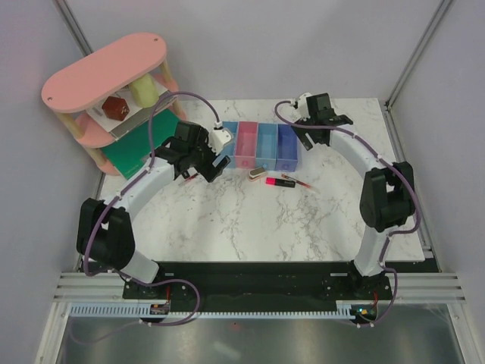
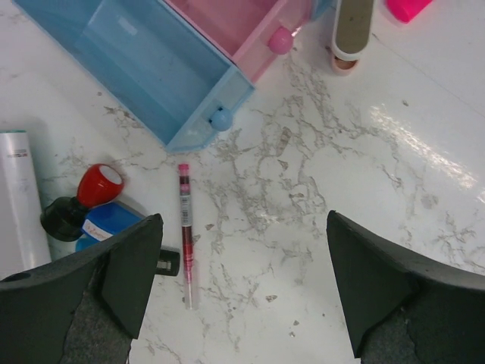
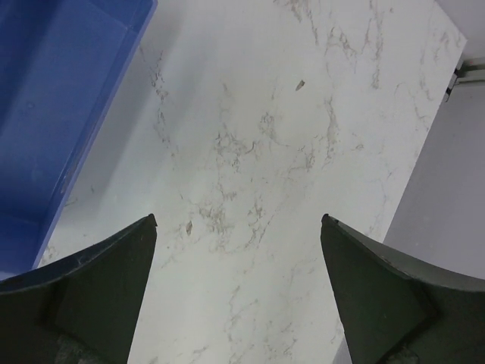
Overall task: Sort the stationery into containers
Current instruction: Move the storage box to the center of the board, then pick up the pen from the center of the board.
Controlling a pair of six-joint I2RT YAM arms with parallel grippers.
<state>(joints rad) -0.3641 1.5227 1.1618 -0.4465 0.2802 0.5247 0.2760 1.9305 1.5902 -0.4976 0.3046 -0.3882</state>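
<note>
Hovering over the counter [image 1: 250, 220], by the row of four bins [image 1: 261, 144] at its far edge, my left gripper [image 2: 242, 231] is spread wide and empty above the thin red pen [image 2: 184, 227], just before the leftmost blue bin [image 2: 151, 68]; my right gripper [image 3: 239, 227], equally wide and empty, hangs toward the far right corner. Picking the other thin pen, by the dark blue bin, with my right gripper seems the step in hand: I should descend, straddle its shaft and close, clear of the marker just beside it.

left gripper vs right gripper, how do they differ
The left gripper hovers over a thin red pen beside the light blue bin; the right gripper hovers over marble beside the dark blue bin. By the left gripper lie small pieces, by the right gripper none. Both are open and hold nothing.
</note>
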